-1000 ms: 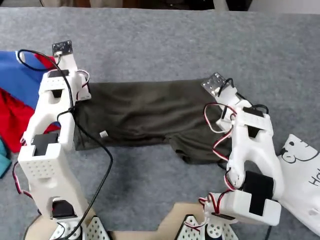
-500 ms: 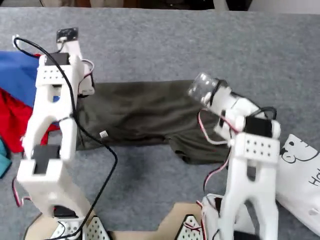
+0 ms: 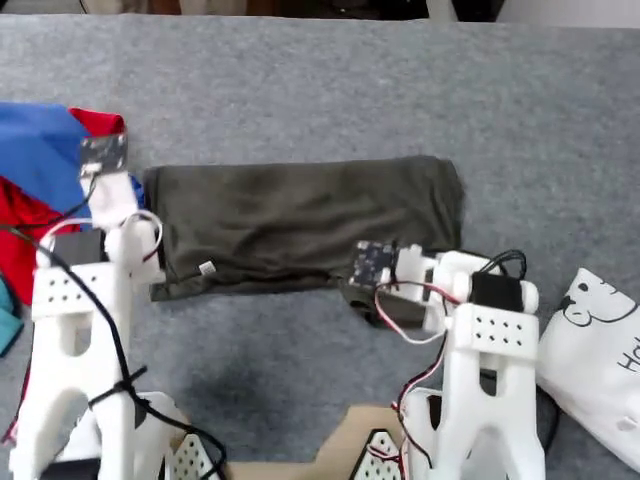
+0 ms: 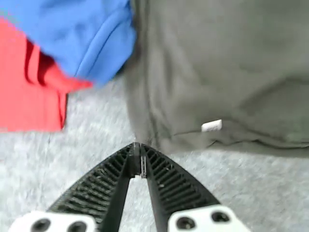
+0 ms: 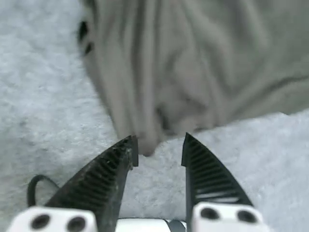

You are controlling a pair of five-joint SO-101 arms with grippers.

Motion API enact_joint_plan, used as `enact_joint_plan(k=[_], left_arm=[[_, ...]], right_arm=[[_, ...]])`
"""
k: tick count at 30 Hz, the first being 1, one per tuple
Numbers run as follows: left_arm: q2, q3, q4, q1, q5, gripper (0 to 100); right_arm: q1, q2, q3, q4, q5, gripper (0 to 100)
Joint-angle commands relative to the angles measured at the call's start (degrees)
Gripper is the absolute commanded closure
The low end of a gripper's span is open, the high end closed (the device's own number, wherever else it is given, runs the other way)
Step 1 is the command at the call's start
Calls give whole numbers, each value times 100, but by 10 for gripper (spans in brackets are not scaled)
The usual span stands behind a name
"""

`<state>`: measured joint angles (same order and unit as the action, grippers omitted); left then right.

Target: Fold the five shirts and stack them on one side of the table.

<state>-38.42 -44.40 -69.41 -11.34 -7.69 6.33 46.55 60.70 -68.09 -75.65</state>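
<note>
Nothing fancy: a fuzzy grey counter (image 3: 300,90), plus a tan board (image 3: 300,470) lying at its near edge.

1. The tabletop (image 3: 300,90) is covered edge to edge in a grey, felt-like cloth.
2. A dark olive shirt (image 3: 290,215) lies flat at the middle, folded into a long band running left to right. A small white tag (image 3: 207,268) sits near its near-left corner, and a loose fold sticks out from its near edge on the right.
3. At the left edge a blue shirt (image 3: 35,150) lies partly over a red shirt (image 3: 20,245), just beside the olive shirt's left end.
4. A teal cloth (image 3: 5,320) shows at the near-left edge.
5. A white shirt (image 3: 590,350) with a black drawing lies near right, apart from the olive one.
6. A tan board (image 3: 345,430) sits at the near edge.
</note>
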Motion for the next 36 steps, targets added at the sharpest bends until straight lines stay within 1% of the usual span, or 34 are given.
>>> enact_joint_plan(k=[1, 8, 13, 18, 23, 26, 29, 31, 36], left_arm=[[-268, -149, -53, -176, -141, 982], [-268, -202, -114, -246, -158, 982], [-268, -202, -114, -237, -158, 982], [-268, -202, -114, -237, -167, 982], [-268, -202, -114, -237, -167, 982], [-268, -202, -123, -246, -167, 982], [-268, -202, -132, -246, -167, 982], [-268, -202, -132, -246, -167, 982], [-268, -202, -132, -246, -167, 982]], right_arm=[[-251, 163, 207, -26, -62, 829], [-479, 163, 743, 176, -53, 825], [-497, 127, 1068, 624, -53, 760], [-497, 119, 1226, 985, -70, 755], [-822, -40, 1464, 1178, -70, 759], [-884, -453, 1596, 1521, -70, 836], [-778, -963, 1578, 1899, -62, 924], [-681, -1226, 1349, 1934, -53, 956], [-374, -1807, 989, 2312, -53, 995]])
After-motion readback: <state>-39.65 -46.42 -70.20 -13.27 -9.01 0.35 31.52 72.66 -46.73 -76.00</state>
